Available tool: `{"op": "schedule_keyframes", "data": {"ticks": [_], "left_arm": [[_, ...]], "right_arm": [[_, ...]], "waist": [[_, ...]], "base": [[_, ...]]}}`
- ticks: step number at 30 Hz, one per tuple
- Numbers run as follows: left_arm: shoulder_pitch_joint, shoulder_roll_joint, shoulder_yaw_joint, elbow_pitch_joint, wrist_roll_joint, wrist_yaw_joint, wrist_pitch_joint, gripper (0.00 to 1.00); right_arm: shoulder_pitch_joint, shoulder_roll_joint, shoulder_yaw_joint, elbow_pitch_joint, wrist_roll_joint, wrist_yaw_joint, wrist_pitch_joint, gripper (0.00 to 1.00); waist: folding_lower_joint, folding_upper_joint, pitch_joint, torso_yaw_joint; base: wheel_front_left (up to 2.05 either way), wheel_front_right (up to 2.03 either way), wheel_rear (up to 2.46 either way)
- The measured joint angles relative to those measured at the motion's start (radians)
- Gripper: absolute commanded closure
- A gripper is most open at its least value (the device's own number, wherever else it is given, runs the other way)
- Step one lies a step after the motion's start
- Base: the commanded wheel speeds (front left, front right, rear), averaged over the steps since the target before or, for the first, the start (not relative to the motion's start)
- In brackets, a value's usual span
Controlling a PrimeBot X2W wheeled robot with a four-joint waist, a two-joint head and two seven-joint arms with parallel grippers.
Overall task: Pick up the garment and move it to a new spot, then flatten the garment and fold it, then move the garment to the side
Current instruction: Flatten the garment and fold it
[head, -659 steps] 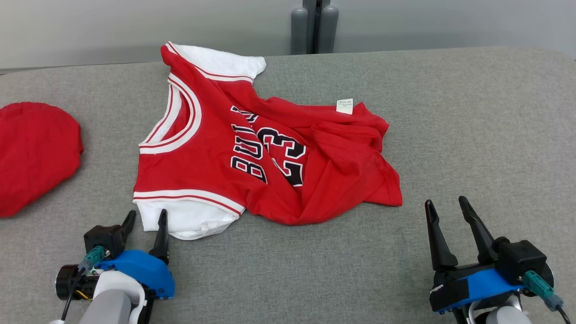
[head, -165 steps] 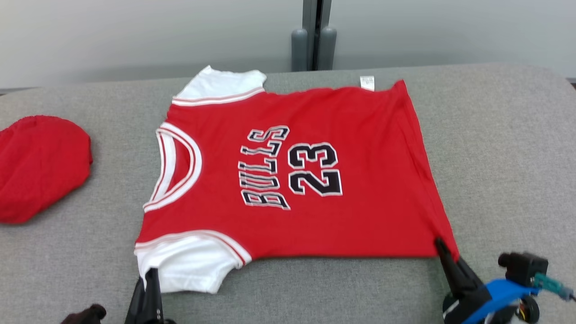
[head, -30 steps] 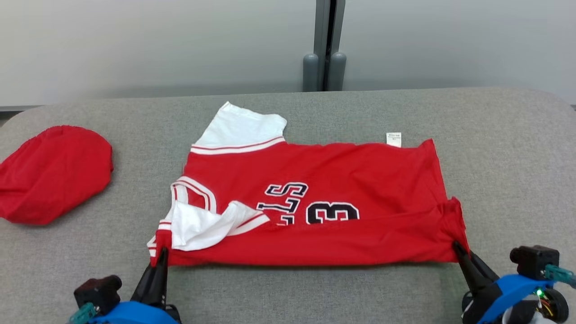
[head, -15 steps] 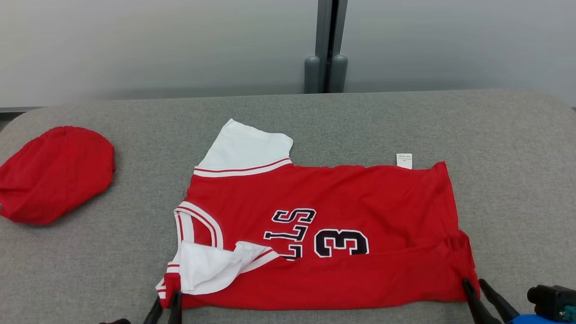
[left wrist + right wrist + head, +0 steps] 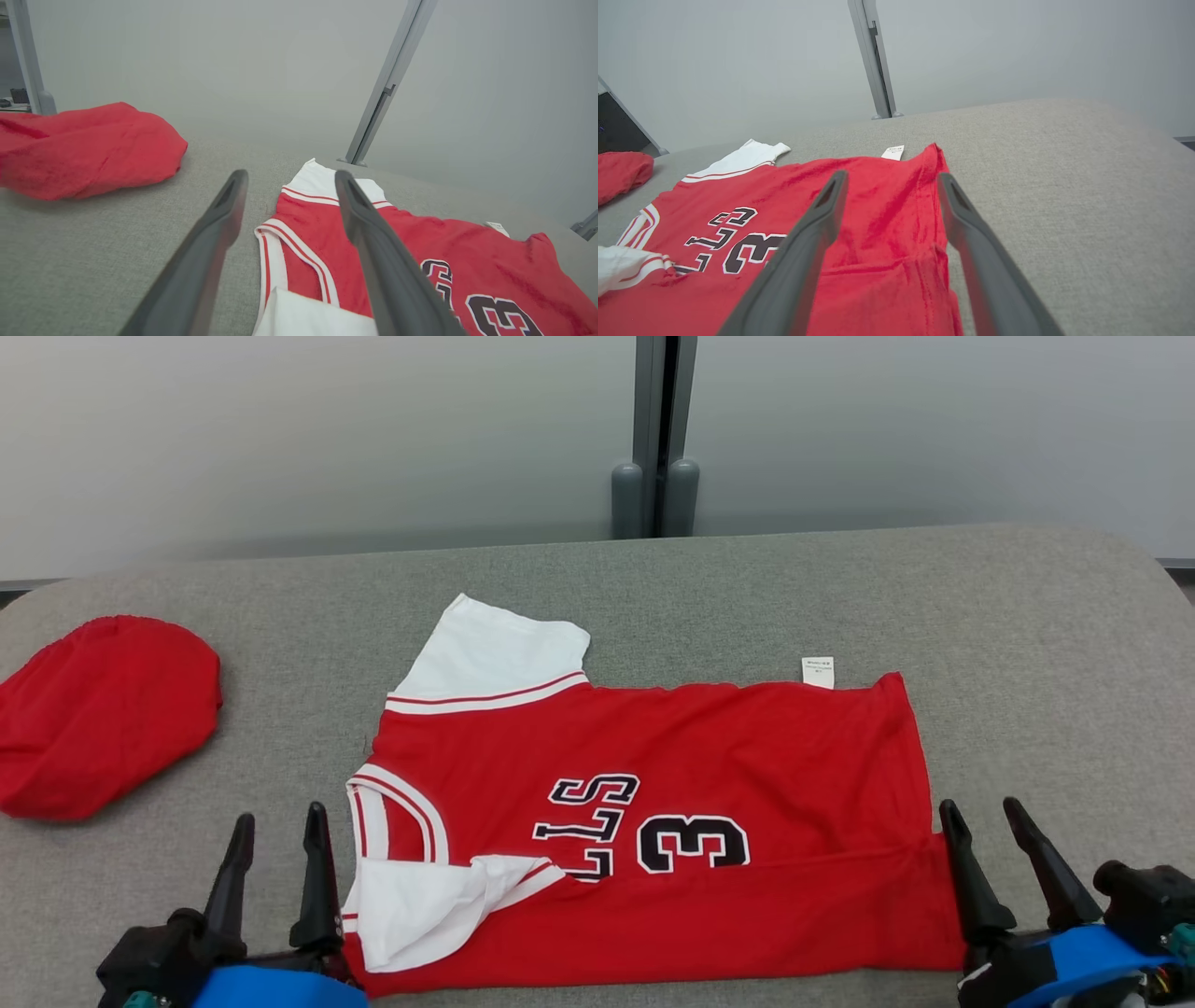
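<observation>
The garment [image 5: 672, 747] is a red jersey with white sleeves and black lettering, spread on the grey surface [image 5: 1027, 644] with its near edge folded up over the front. My left gripper [image 5: 278, 823] stands open just left of the folded white sleeve [image 5: 420, 910], holding nothing. At the garment's right hem my right gripper [image 5: 982, 814] is open and empty too. The left wrist view looks past open fingers [image 5: 219, 219] at the collar [image 5: 285, 252]. Between the spread fingers [image 5: 822, 214] in the right wrist view lies the garment [image 5: 887, 210].
A second red cloth [image 5: 93, 709] lies bunched at the far left of the surface; it is also the red cloth [image 5: 84, 144] in the left wrist view. A grey post [image 5: 655, 439] stands behind the far edge against a pale wall.
Both grippers have lifted away from the garment's near edge, still wide open. The folded edge now lies flat over the front, and the camera view has shifted.
</observation>
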Motion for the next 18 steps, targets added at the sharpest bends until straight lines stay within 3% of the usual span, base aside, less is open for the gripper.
{"op": "schedule_keyframes", "data": {"ticks": [9, 18], "left_arm": [[-0.009, -0.066, 0.134, -0.064, 0.230, -0.034, 0.000, 0.00], [-0.029, -0.103, 0.172, -0.026, 0.336, -0.088, 0.000, 0.00]], "right_arm": [[-0.053, 0.047, 0.027, 0.020, -0.090, 0.000, -0.121, 0.00], [-0.072, 0.089, 0.007, 0.060, -0.136, 0.000, -0.140, 0.00]], "waist": [[0.0000, 0.0001, -0.016, -0.003], [0.0001, 0.0002, -0.025, -0.002]], "base": [[0.00, 0.00, 0.00], [0.00, 0.00, 0.00]]}}
